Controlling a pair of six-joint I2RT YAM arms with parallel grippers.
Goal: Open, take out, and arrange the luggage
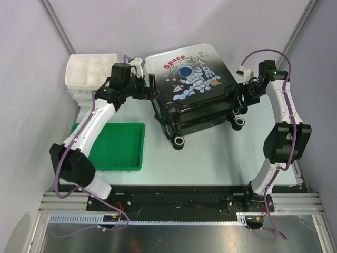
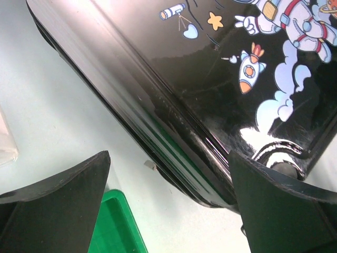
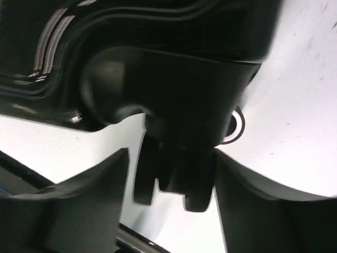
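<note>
From where I sit, the task looks barely started. The suitcase (image 1: 189, 79) lies flat at the back middle of the table (image 1: 210, 163), astronaut shell up and wheels toward me. Its 2 halves look shut together. I see no contents out anywhere, so in my judgement opening, unpacking and arranging are all left to do.

The left gripper (image 1: 149, 90) sits at the suitcase's left edge, jaws spread wide and holding nothing. The right gripper (image 1: 235, 98) is at the right edge, by a caster.

The top view gives me the layout: the white drawer box (image 1: 89, 74) is at the back left and the green tray (image 1: 118, 147) nearer me on the left, both apart from the case. It does not show what the fingers are doing.

The left wrist view does, with the case's dark rim and seam running between the spread fingers and neither pad clearly touching it. The right wrist view shows a black caster wheel (image 3: 174, 174) bracketed by both fingers. The right one looks against it and the left just beside it, though I cannot tell whether they are actually clamping.
</note>
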